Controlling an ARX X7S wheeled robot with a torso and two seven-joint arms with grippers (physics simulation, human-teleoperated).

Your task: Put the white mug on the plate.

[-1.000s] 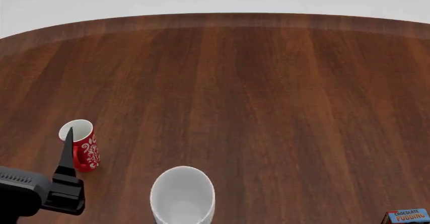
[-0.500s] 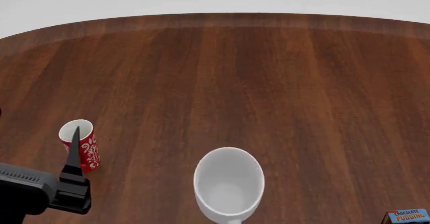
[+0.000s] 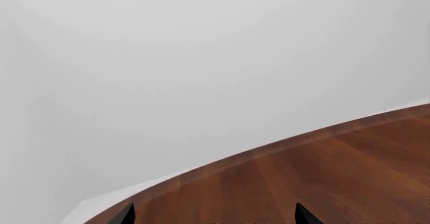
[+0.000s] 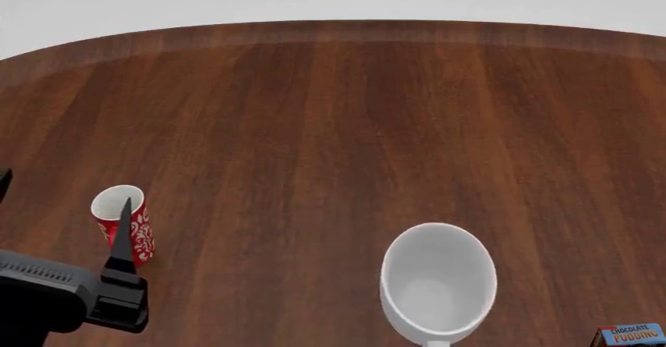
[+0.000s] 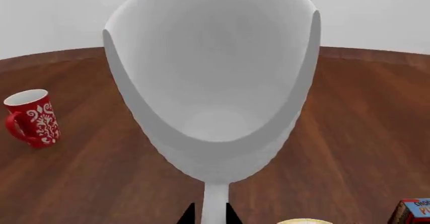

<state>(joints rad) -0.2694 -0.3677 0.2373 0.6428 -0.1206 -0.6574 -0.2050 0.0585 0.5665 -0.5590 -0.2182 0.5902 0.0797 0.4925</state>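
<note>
The white mug (image 4: 438,283) sits low in the head view, right of centre, its open mouth facing the camera so the pale inside is visible. In the right wrist view the white mug (image 5: 213,83) fills most of the picture, tilted with its mouth toward the lens, and its loop handle runs down between the two dark fingertips of the right end effector (image 5: 209,215), which are pinched on that handle. Whether the mug's base touches the desk (image 4: 344,129) cannot be told.

A thin curved sliver of the plate (image 5: 303,221), pale with a tan edge, shows at the frame edge of the right wrist view, just beside the end effector; the head view does not show it.

The red mug (image 4: 125,224), upright with a white swirl pattern, stands near the left side of the dark wooden desk, well apart from the white mug. The left end effector (image 4: 62,218) hangs near it, one black finger crossing in front of the red mug, its fingers spread apart and empty.

A chocolate pudding box (image 4: 631,335) peeks in at the near right corner.
</note>
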